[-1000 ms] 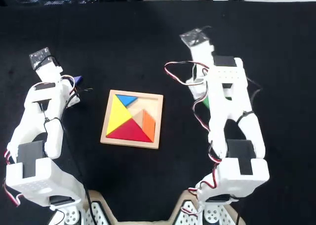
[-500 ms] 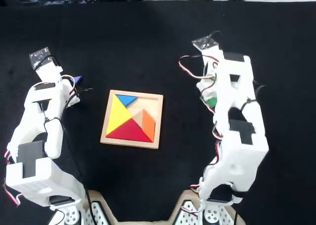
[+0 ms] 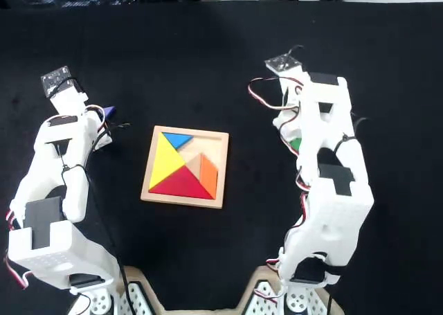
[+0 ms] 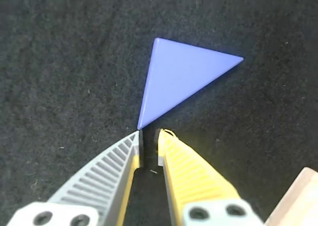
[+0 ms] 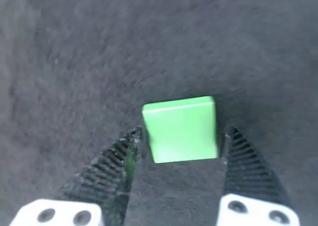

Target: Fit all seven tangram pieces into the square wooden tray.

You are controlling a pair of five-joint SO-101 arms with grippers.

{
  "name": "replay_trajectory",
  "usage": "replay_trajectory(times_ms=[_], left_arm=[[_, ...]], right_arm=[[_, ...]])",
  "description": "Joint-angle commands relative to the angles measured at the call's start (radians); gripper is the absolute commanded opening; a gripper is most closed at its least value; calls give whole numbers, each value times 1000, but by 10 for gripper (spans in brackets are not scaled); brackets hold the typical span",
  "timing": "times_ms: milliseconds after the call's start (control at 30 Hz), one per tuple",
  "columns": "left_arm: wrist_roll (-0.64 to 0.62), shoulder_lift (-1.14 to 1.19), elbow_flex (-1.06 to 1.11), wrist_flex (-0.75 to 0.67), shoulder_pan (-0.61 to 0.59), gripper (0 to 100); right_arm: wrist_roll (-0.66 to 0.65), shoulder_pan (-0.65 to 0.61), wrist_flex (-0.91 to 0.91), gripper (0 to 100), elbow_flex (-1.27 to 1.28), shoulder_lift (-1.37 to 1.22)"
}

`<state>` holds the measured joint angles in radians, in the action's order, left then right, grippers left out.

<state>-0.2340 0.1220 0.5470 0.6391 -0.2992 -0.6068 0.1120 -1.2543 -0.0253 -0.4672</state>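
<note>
Black cloth (image 3: 228, 52), matt and faintly fuzzy, covers the whole table. Two white plastic arms stand on it, the left arm (image 3: 55, 163) and the right arm (image 3: 325, 156), with one square wooden tray (image 3: 210, 145) lying between them, well apart from both.

Four flat, smooth pieces lie in the tray. They are one large yellow triangle (image 3: 166, 164), one large red triangle (image 3: 183, 183) edge to edge with it, one small blue triangle (image 3: 178, 140) at the far rim, and one orange piece (image 3: 208, 173) (its exact outline is hard to make out from above). Pale bare wood shows beside the blue and orange pieces.

Two more pieces rest flat on the cloth outside the tray. One is a violet-blue triangle (image 4: 181, 77) with sharp corners. The left gripper (image 4: 149, 134) sits at one of those corners, its ribbed grey finger (image 4: 104, 181) and ribbed yellow finger (image 4: 191, 176) drawn together to a thin slit with nothing between them.

The other is a green square (image 5: 181, 129), thick enough to show a side face. The right gripper (image 5: 183, 131) is spread wide astride it, with one black serrated finger (image 5: 107, 171) on each side. I cannot tell whether either tip touches the square.
</note>
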Motion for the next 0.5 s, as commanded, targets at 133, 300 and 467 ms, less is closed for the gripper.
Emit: replay_trajectory(times_ms=[133,300,467], left_arm=[[2,-41,-13,-17,12,75],[2,-41,-12,-17,12,75],[2,-41,-12,-17,12,75]], right_arm=[[-44,-17,21,254,12,39],[-46,-21,35,180,12,22],[-72,-21,77,85,5,-64]])
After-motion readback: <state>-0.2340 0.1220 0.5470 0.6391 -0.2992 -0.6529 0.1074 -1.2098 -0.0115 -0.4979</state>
